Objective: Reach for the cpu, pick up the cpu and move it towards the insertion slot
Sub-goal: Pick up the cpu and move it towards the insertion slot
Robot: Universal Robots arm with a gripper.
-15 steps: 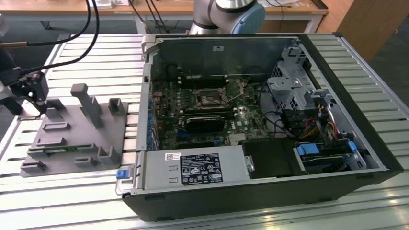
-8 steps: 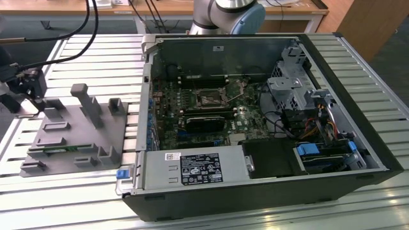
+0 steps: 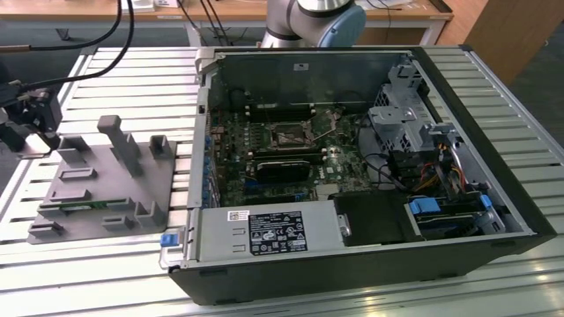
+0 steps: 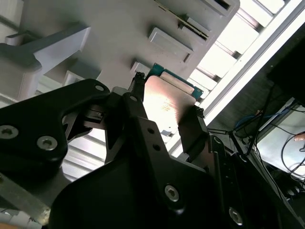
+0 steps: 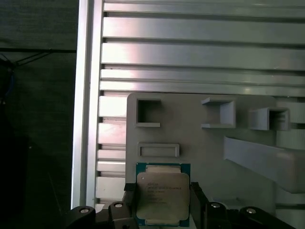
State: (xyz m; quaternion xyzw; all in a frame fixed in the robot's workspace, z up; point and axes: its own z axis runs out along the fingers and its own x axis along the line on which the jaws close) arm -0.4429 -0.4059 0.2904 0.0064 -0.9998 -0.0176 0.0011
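Slippage looks like the chief danger: the end effector (image 4: 167,95) is closed down to the width of the cpu (image 5: 162,193), with its two dark fingers (image 5: 128,198) pressed against opposite edges of the chip, so the hold rests on thin rims alone. The cpu sits over the grey fixture (image 5: 205,138), close to one of its edges; whether it has cleared the fixture's surface I cannot tell. If the pinch is slightly off centre, the chip could pivot between the fingers, tip, and fall onto the fixture or the slatted tabletop (image 3: 132,79). The insertion slot (image 3: 291,137) lies well apart, on the board inside the open computer case (image 3: 440,72), to the exterior view's right of the fixture. Getting there means crossing the case wall, and a low or skewed carry could knock the chip against that wall or against the cables (image 3: 331,125) and tall parts beside the socket. Such a jolt would likely shift the cpu in the grip, and a chip arriving crooked at the socket could harm its contacts.
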